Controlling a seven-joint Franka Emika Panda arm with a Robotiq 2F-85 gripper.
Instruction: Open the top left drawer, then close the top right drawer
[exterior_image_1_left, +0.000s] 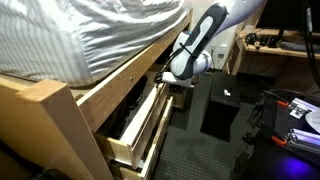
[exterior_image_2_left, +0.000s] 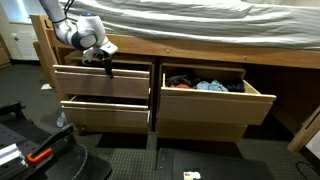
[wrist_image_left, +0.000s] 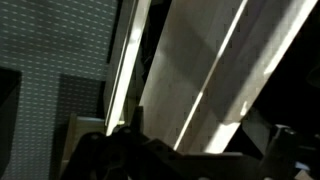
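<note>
In an exterior view, the end effector (exterior_image_1_left: 163, 80) hangs at the front rim of the top left drawer (exterior_image_1_left: 128, 100). That drawer stands pulled out from under the mattress (exterior_image_1_left: 80, 35), with dark contents inside. The shallower lower drawer (exterior_image_1_left: 140, 140) juts out beneath it. From this side I cannot tell how the jaws stand. The risk I see is the arm dragging down onto the lower drawer's front if it drops while pulling.

In an exterior view from the front, the end effector (exterior_image_2_left: 106, 63) sits over the middle of the top left drawer (exterior_image_2_left: 100, 83). The top right drawer (exterior_image_2_left: 205, 108) is well out, with blue clothes (exterior_image_2_left: 210, 86) heaped close to its rim. An off-centre pull may skew the long drawer and jam it. On the way across, the arm could clip the right drawer's near side wall. Cloth riding over the rim could also stop that drawer closing fully.

In the wrist view, which is dim and blurred, the fingers (wrist_image_left: 105, 155) look spread apart, with a pale pine board (wrist_image_left: 200, 80) between them and nothing clamped. With so loose a hold, the end effector (wrist_image_left: 190, 160) may slip off the edge or snag clothing.
</note>
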